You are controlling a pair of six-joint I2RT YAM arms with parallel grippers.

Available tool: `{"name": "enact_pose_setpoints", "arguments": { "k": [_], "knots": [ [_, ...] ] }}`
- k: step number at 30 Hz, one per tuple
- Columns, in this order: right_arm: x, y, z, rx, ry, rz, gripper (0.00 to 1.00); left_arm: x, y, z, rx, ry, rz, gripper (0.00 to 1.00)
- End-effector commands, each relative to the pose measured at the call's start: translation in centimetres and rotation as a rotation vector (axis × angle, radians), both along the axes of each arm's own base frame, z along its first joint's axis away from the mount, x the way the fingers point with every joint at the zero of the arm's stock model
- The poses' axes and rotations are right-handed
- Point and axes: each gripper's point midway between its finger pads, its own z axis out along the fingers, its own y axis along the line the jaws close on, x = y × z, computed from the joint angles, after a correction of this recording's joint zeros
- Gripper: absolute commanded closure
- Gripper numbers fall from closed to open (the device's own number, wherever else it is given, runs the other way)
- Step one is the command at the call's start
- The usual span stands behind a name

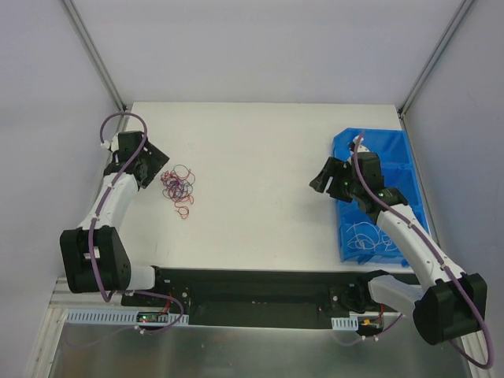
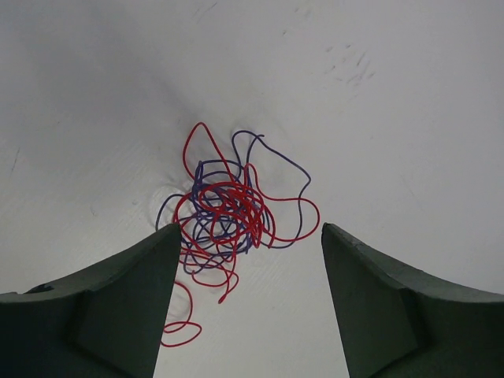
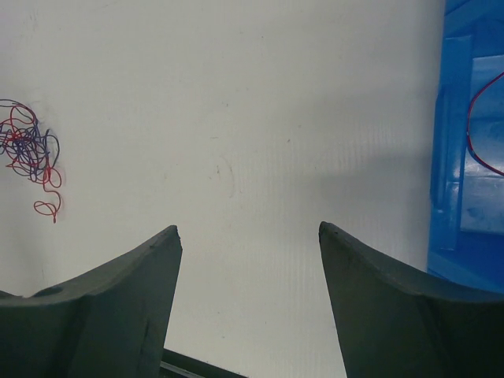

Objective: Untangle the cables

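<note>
A small knotted clump of thin red and dark purple cables lies on the white table at the left; it shows up close in the left wrist view and far off in the right wrist view. My left gripper hovers just left of the clump, open, with nothing between its fingers. My right gripper stands open and empty over bare table beside the blue bin. A white cable lies coiled in the bin's near part, and a red strand shows inside it.
The blue bin stands along the table's right edge. Frame posts rise at the back corners. A black base plate runs along the near edge between the arm bases.
</note>
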Motion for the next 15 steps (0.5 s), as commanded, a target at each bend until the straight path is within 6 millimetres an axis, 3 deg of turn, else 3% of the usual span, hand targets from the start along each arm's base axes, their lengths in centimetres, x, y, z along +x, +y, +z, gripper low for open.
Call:
{"name": "enact_pose_setpoints", "arguments": {
  "k": [1, 3, 6, 12, 13, 15],
  "knots": [
    [0.9, 0.6, 1.8, 0.028, -0.058, -0.001, 0.27, -0.2, -0.8, -2.0, -0.102, 0.055, 0.069, 0.33],
    [1.0, 0.8, 1.6, 0.033, -0.054, -0.002, 0.27, 0.0, -1.5, -2.7, -0.134, 0.083, 0.041, 0.39],
    [1.1, 1.4, 1.4, 0.043, -0.041, 0.007, 0.27, 0.3, -2.2, -3.3, -0.163, 0.097, 0.005, 0.57],
    [1.1, 2.9, 1.3, 0.037, -0.029, 0.041, 0.27, 0.4, -3.4, -3.8, -0.224, 0.095, -0.022, 0.61],
    [1.0, 3.1, 1.3, 0.033, -0.028, 0.043, 0.27, 0.4, -3.4, -3.8, -0.225, 0.095, -0.025, 0.68],
    [1.0, 3.5, 1.4, 0.028, -0.033, 0.051, 0.27, 0.7, -3.7, -2.9, -0.219, 0.067, -0.062, 0.98]
  ]
}}
